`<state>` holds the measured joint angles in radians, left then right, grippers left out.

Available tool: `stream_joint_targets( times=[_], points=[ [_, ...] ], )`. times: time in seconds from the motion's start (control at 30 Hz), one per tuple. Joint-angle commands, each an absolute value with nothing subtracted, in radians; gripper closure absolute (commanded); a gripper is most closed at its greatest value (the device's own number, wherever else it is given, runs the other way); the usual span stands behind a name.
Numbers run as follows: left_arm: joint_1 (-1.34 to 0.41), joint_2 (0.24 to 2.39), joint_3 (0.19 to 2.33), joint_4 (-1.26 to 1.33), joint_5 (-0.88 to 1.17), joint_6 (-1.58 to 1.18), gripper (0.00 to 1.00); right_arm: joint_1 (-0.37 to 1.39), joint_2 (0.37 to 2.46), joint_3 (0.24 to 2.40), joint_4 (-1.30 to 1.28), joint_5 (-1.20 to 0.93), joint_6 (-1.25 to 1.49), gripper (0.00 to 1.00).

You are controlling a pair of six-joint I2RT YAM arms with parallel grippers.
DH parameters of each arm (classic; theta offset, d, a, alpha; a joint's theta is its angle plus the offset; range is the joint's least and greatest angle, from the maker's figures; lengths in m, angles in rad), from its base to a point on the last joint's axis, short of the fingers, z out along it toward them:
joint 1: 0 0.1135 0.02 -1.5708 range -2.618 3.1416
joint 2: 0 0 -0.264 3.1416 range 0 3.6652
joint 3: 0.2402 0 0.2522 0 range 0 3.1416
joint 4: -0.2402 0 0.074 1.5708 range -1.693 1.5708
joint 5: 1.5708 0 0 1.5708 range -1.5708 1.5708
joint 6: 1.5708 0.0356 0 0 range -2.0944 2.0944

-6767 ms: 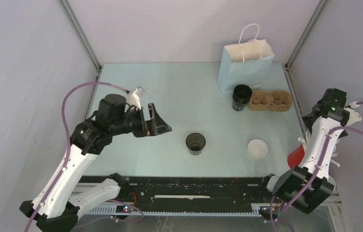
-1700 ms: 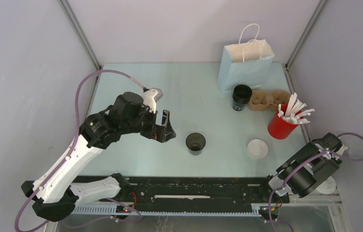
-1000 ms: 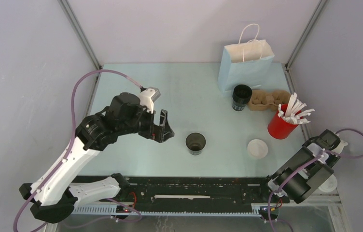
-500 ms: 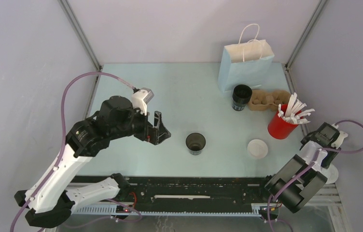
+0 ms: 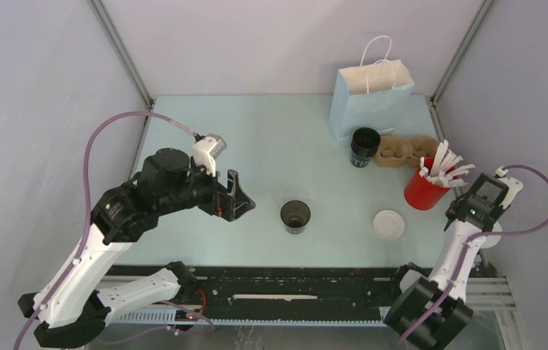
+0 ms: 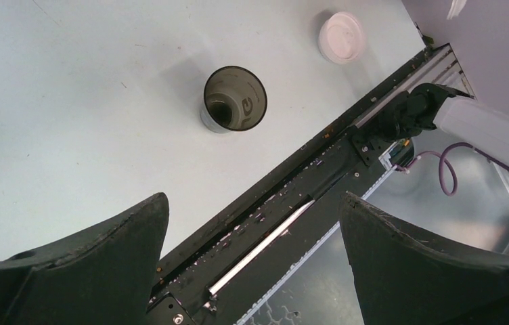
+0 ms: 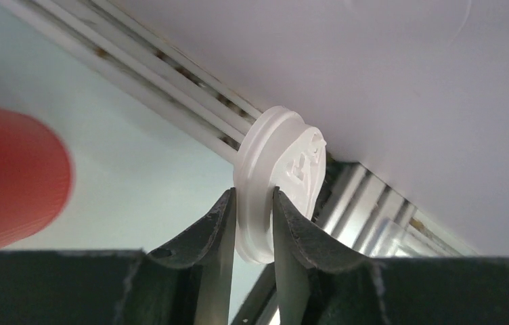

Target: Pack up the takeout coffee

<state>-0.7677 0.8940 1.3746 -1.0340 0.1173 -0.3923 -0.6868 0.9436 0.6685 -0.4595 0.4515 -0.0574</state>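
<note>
Where the right arm rises at the right edge of the pale blue-green desk [image 5: 271, 138], the right tool [image 7: 250, 203] is pressed onto a white round plastic lid [image 7: 279, 169], gripped on edge by its rim and held off the surface, close to the side wall and rail.

- Left tool [image 6: 253, 203]: fingers spread wide, nothing between them, hanging above the desk's left half and angled toward the centre.
- Dark open-topped plastic cup [image 5: 295, 216]: upright, uncovered, near the front middle of the desk, well apart from both tools.
- Second white lid [image 5: 388, 224]: lying flat on the desk, to the right of that cup and apart from it.
- Second dark cup [image 5: 364, 147]: upright, uncovered, just beside the left end of the carrier.
- Brown moulded cardboard cup carrier [image 5: 406, 152]: resting in front of the bag, with no cup in its wells.
- Pale blue paper bag [image 5: 369, 91]: upright at the back right, white handles up.
- Red cup [image 5: 424, 191]: upright near the right edge, white sticks [image 5: 442, 166] standing in it, near the right arm.
</note>
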Motion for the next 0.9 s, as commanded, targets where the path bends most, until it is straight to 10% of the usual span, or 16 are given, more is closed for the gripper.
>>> stream_joint_targets(
  times=[0.0, 0.37, 0.87],
  points=[
    [-0.773, 0.879, 1.381, -1.006, 0.140, -0.396, 0.00, -0.604, 0.831, 0.755, -0.527, 0.377, -0.006, 0.68],
    [-0.773, 0.874, 1.410, -1.003, 0.202, -0.444, 0.00, -0.185, 0.755, 1.156, -0.476, 0.371, -0.215, 0.69],
    [-0.714, 0.782, 1.404, -1.078, 0.042, -0.548, 0.00, 0.989, 1.031, 1.243, -0.441, 0.386, -0.596, 0.69]
  ],
)
